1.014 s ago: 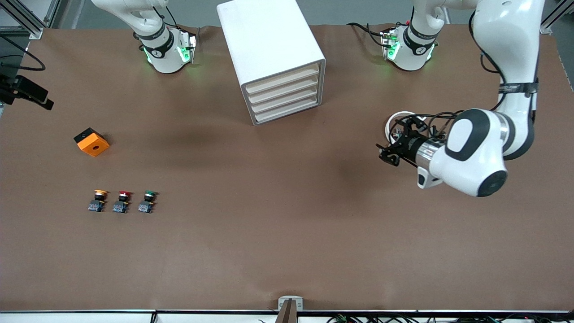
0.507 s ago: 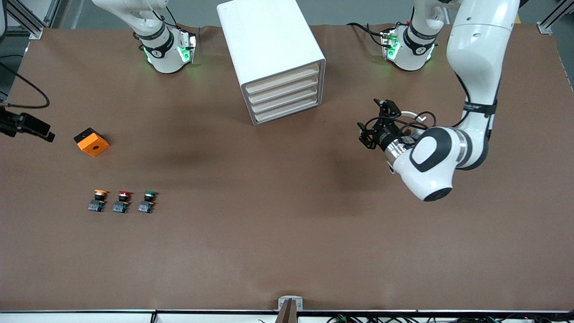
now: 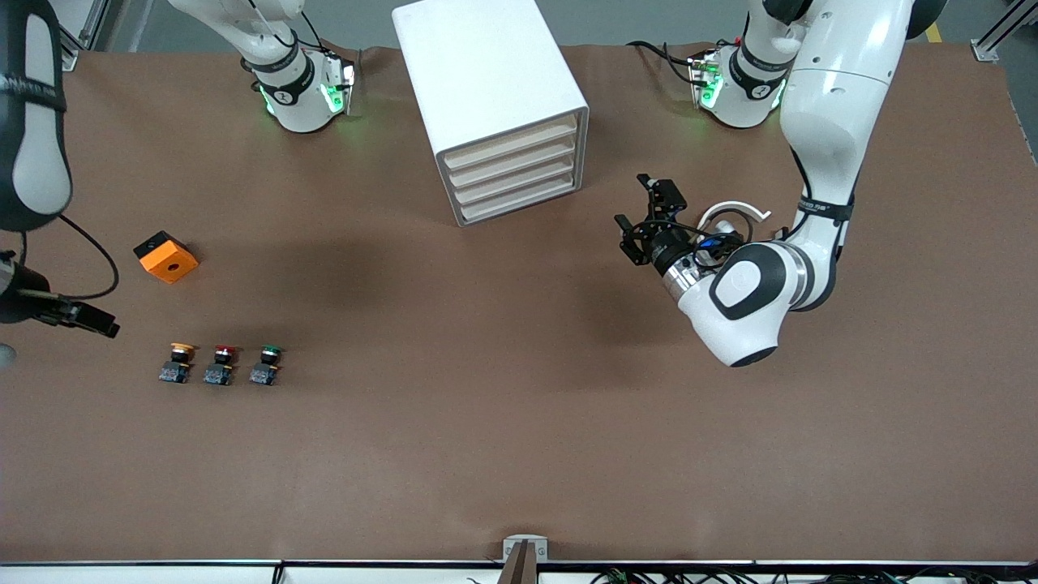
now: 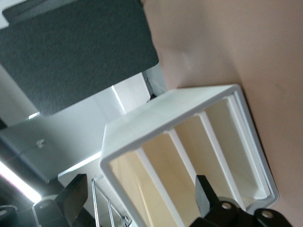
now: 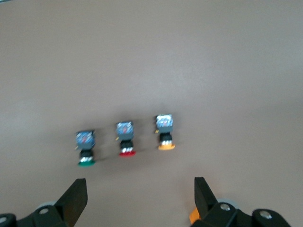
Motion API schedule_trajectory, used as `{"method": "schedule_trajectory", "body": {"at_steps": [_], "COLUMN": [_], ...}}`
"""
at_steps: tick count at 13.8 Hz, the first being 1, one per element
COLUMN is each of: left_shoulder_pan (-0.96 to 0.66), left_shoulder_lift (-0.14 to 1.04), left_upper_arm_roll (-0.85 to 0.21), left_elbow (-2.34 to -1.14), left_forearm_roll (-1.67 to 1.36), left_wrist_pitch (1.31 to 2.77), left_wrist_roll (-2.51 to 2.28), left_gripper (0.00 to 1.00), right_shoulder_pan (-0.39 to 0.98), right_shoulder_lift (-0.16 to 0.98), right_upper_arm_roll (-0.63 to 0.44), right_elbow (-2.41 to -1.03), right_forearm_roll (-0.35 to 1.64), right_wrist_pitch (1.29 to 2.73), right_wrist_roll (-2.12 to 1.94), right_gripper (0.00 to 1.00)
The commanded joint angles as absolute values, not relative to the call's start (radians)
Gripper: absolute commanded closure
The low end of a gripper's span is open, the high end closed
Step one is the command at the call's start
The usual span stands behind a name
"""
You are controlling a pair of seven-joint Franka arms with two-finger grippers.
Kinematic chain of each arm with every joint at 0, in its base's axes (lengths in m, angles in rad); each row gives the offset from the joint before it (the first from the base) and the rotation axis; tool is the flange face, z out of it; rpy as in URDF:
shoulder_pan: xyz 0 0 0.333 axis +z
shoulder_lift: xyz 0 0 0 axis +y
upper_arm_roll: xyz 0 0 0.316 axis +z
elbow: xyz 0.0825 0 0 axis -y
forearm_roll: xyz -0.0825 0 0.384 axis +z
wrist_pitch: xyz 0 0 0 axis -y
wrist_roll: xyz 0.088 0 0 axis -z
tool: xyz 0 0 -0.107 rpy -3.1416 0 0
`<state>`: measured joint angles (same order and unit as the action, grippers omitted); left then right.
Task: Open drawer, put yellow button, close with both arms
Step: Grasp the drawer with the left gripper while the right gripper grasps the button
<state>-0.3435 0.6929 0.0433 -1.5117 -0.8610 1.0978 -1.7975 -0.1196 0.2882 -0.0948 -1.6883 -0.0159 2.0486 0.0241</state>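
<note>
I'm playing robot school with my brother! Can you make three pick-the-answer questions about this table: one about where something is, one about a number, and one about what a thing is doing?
1. Where is the yellow button?
A. in the drawer
B. on the table, at the end of a row of buttons
C. in a gripper

2. How many drawers does the cabinet have?
A. two
B. four
C. six

3. How is the top drawer?
A. shut
B. pulled out
C. taken off

Answers: 1 B, it lies beside the red button, in line with the green button. 2 B, four cream fronts are stacked. 3 A, its front sits flush with the others.
</note>
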Motion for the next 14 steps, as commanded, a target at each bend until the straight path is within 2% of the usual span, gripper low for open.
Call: {"method": "schedule_trajectory", "body": {"at_steps": [1, 3, 4, 6, 8, 12, 14], "left_shoulder_pan": [-0.353, -0.360, -0.360, -0.367, -0.382, -0.413, -0.429], "left_shoulder_lift": [0.753, 0.770, 0.778, 0.796, 0.811, 0.851, 0.868], "left_upper_arm_roll": [0.043, 0.043, 0.043, 0.043, 0.043, 0.044, 0.044], "left_elbow": [-1.431, -1.408, -1.404, -1.401, -1.382, -1.376, -1.376], "left_forearm_roll": [-0.925, -0.952, -0.975, -1.027, -1.064, -1.111, -1.140], "left_wrist_pitch": [1.066, 1.066, 1.066, 1.066, 1.068, 1.074, 1.074], "left_wrist_roll": [-1.908, -1.965, -1.991, -2.040, -2.086, -2.170, -2.209], "left_gripper": [0.00, 0.00, 0.06, 0.33, 0.49, 0.50, 0.49], "right_shoulder_pan": [-0.158, -0.160, -0.160, -0.160, -0.160, -0.169, -0.169], "right_shoulder_lift": [0.385, 0.451, 0.483, 0.517, 0.555, 0.636, 0.641], "right_upper_arm_roll": [-0.083, -0.081, -0.081, -0.081, -0.080, -0.080, -0.080], "right_elbow": [-1.706, -1.707, -1.707, -1.750, -1.782, -1.758, -1.758], "right_forearm_roll": [0.000, 0.037, 0.052, 0.058, 0.058, 0.058, 0.058], "right_wrist_pitch": [2.175, 2.252, 2.288, 2.405, 2.500, 2.510, 2.507], "right_wrist_roll": [0.018, 0.012, 0.009, 0.005, 0.000, -0.072, -0.072], "right_gripper": [0.00, 0.00, 0.00, 0.00, 0.00, 0.00, 0.00]}}
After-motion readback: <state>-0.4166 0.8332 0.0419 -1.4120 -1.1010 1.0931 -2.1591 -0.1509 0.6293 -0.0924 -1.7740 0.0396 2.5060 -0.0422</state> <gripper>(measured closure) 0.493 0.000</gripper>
